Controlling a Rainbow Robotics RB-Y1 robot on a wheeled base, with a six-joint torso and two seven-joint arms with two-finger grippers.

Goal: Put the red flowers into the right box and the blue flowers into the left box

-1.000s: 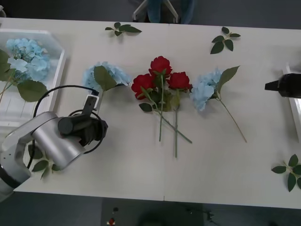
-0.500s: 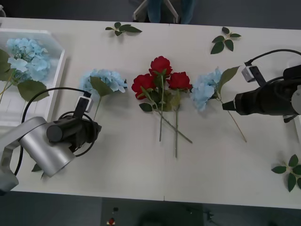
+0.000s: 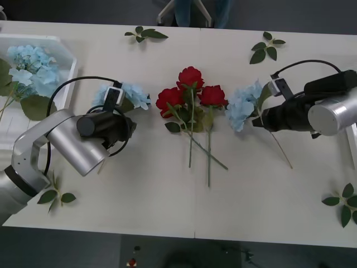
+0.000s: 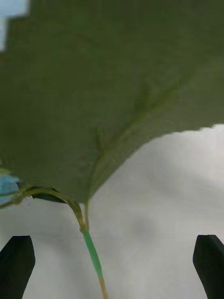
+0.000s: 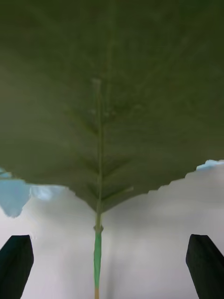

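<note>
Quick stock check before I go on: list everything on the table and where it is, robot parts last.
Blue flowers: three, pale blue. One in the left box; one left of the roses, under the left claw; one right of the roses, by the right claw.
Red flowers: three blooms visible, deep red, bunched at table centre, stems crossing toward the robot.
Left box: one, translucent white, far left.
Right box: white edge at the far right.
Leaf sprigs: four, green, at the table edges, such as the far one.
Left claw: open, straddling a blue flower's stem.
Right claw: open, straddling another blue flower's stem.
</note>
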